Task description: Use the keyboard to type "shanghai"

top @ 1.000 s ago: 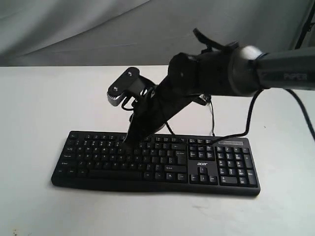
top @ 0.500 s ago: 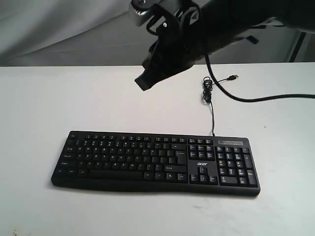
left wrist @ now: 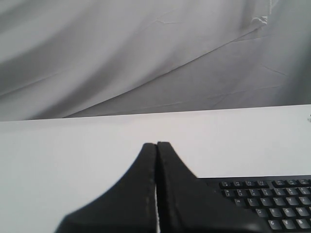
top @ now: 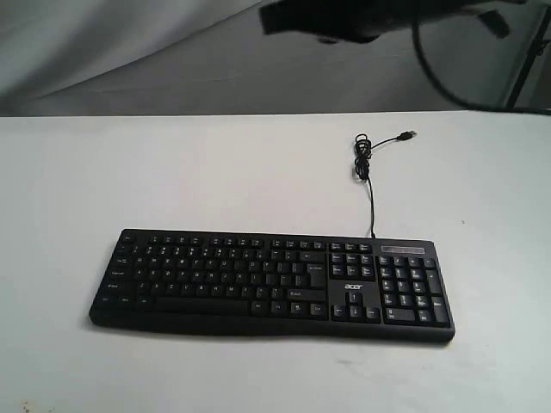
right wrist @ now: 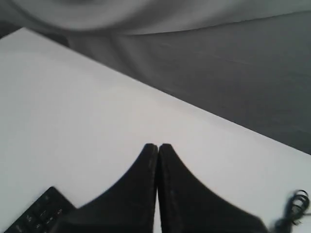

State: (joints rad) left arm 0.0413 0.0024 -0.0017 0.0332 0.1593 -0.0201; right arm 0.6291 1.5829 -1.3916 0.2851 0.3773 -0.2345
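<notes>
The black keyboard [top: 271,282] with number pad and acer logo lies flat on the white table, near its front. Nothing touches its keys. High above it, at the top edge of the exterior view, a dark blurred part of the right arm [top: 344,17] shows. My right gripper [right wrist: 158,145] is shut and empty, well above the table, with a corner of the keyboard [right wrist: 39,213] below it. My left gripper [left wrist: 156,144] is shut and empty too, held off the keyboard's end; part of the keyboard [left wrist: 272,199] shows beside it. The left gripper does not show in the exterior view.
The keyboard's thin black cable [top: 372,185] runs back from its rear edge to a small coil and a USB plug [top: 405,136]. A grey cloth backdrop [top: 129,52] hangs behind the white table [top: 129,172].
The right arm has lifted off the keyboard's letter keys and risen up and back, almost out of the exterior view. The keyboard has not moved.
</notes>
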